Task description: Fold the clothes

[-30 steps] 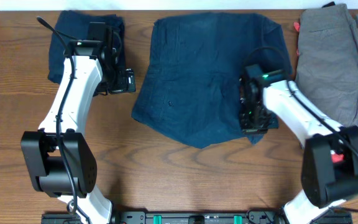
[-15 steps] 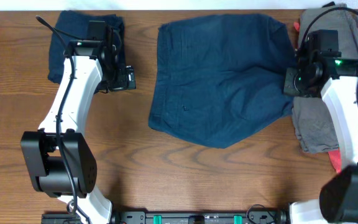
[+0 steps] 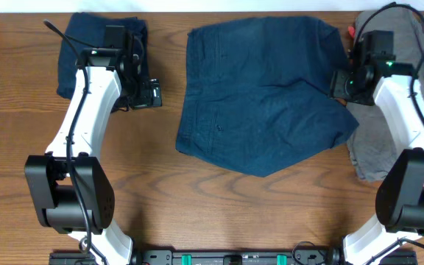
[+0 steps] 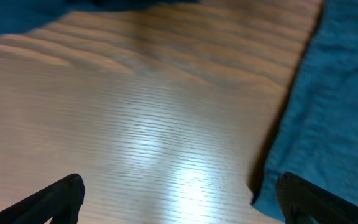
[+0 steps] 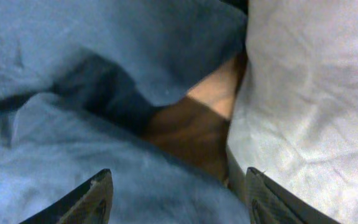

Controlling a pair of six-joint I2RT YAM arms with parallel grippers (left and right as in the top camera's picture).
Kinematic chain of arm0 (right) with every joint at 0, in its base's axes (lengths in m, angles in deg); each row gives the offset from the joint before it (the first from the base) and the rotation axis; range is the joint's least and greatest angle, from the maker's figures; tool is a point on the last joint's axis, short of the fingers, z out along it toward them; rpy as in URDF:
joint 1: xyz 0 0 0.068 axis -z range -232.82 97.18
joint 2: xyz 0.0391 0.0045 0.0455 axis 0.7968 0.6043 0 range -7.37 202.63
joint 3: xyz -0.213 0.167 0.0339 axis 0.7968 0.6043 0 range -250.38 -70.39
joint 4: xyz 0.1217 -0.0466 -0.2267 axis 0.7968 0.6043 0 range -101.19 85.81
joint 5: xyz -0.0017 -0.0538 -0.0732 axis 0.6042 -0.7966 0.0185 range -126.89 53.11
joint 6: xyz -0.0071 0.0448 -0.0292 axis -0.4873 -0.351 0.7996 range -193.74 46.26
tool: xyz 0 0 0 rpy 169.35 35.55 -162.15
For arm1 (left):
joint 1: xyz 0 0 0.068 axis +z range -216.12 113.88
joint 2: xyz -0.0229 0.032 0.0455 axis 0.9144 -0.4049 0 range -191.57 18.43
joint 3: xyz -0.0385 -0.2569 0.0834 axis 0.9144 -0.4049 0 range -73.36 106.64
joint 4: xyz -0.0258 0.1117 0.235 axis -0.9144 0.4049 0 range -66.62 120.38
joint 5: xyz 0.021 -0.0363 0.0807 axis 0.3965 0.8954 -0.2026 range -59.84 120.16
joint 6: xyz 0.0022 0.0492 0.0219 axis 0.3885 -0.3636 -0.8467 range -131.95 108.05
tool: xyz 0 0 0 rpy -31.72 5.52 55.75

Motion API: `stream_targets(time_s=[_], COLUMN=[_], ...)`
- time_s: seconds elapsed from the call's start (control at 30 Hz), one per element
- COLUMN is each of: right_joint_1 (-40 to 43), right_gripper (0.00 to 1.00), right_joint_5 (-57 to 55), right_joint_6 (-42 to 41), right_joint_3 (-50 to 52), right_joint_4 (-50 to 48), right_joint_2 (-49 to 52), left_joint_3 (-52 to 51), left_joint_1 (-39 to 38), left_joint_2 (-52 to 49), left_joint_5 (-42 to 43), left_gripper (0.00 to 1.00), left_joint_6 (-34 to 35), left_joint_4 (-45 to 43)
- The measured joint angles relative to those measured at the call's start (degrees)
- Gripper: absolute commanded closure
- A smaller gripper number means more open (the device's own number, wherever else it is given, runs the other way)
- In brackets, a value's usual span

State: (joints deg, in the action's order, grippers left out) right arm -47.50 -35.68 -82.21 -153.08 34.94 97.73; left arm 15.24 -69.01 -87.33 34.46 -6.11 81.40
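Navy shorts (image 3: 260,96) lay spread flat, centre of table (image 3: 20,110). L gripper (image 4: 179,199) gaped over wood; R gripper (image 5: 179,199) parted, apparently empty, at shorts/grey trousers (image 3: 363,151) border.

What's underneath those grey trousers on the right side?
A coral-pink piece pokes out at the top-left edge of the grey trousers, seemingly lying beneath them. How far it runs underneath is covered by the fabric and the right arm.

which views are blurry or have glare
Left wrist: soft, with white glare on the table, shorts edge blurred. Right wrist: too close, shorts and grey trousers fuzzy, deep shadow under the fold. Overhead: sharp, evenly lit.
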Motion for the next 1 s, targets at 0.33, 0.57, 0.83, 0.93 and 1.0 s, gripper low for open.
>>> stream_targets(time_s=[0.33,0.57,0.83,0.93,1.0], right_joint_1=[-0.59,-1.4,-1.4,-1.4,-1.4], right_gripper=[0.39,0.44,0.47,0.5,0.5], right_joint_5=[7.34,8.44,8.46,8.46,8.46], right_joint_6=[1.55,1.64,1.75,1.77,1.77], right_joint_3=[-6.67,-6.67,-6.67,-6.67,-6.67], right_joint_4=[10.1,10.51,11.28,11.28,11.3], right_joint_2=[-0.59,-0.59,-0.59,-0.59,-0.59], left_joint_3=[-10.71,-13.86,-18.82,-19.74,-19.78], left_joint_1=[-0.5,-4.9,-9.22,-9.88,-9.88], left_joint_2=[0.0,0.0,-0.02,-0.37,-0.55], left_joint_5=[12.37,14.86,15.3,15.28,15.28], left_gripper=[0.0,0.01,0.05,0.08,0.15], left_joint_6=[-10.19,-14.32,-15.15,-15.08,-14.62], left_joint_4=[-2.69,-3.1,-6.01,-7.45,-8.44])
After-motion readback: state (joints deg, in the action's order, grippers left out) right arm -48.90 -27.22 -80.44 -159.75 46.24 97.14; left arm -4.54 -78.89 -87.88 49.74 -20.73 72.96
